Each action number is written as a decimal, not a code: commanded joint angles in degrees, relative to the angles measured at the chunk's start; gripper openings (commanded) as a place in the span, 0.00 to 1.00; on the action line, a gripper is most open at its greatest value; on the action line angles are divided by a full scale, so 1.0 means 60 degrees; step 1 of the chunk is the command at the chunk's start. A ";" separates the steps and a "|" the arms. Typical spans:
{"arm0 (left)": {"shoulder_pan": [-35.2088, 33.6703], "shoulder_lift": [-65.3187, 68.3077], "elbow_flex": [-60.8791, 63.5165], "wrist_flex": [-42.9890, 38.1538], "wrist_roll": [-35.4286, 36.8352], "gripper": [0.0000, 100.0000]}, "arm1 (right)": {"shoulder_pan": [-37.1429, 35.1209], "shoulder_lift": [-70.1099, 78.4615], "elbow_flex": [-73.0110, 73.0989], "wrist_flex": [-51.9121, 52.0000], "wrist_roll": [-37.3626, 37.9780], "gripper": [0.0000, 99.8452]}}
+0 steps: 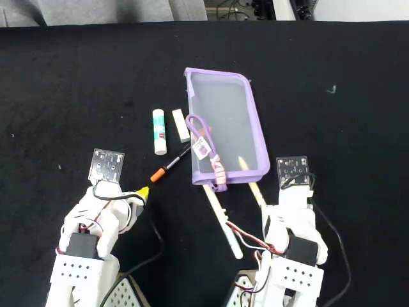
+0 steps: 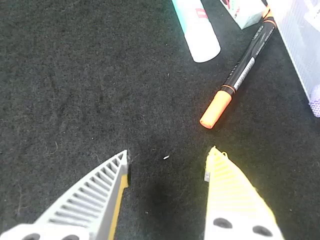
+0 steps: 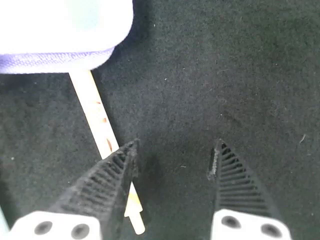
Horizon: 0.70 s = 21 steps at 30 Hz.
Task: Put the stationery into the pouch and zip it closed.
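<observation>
Black cloth table. From above: pouch (image 1: 223, 128) ahead of my arms, with glue (image 1: 159, 131), eraser (image 1: 181, 125) and marker (image 1: 167, 167) just beside it. Left wrist: my left gripper (image 2: 167, 160) gapes empty near the marker's orange cap, and that round barrel could roll away. Right wrist: my right gripper (image 3: 175, 155) gapes too, beside a stick (image 3: 97, 120); a nudge might shove the pouch.

Tabletop (image 1: 57, 77): black, felt-like covering across the work area.
Far edge: grey fabric (image 1: 108, 9), dark cables (image 1: 255, 7), white surface (image 1: 364, 7).
</observation>
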 commanded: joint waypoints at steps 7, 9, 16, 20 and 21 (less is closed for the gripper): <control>-0.0081 0.0044 0.0242 0.0044 0.0117 0.25 | -0.0762 -0.0212 -0.0007 0.0044 -0.0073 0.22; -0.0095 0.0044 0.0242 0.0044 0.0117 0.25 | -0.1231 -0.0212 -0.0007 0.0044 -0.0059 0.22; -0.0081 0.0044 0.0242 0.0044 0.0117 0.25 | -0.1905 -0.0212 -0.0007 0.0029 -0.0088 0.22; -0.0081 0.0044 0.0242 0.0044 0.0117 0.25 | -0.2491 -0.0212 -0.0007 0.0059 -0.0073 0.22; -0.0081 0.0044 0.0242 0.0044 0.0117 0.25 | -0.2593 -0.0212 -0.0007 0.0059 -0.0029 0.22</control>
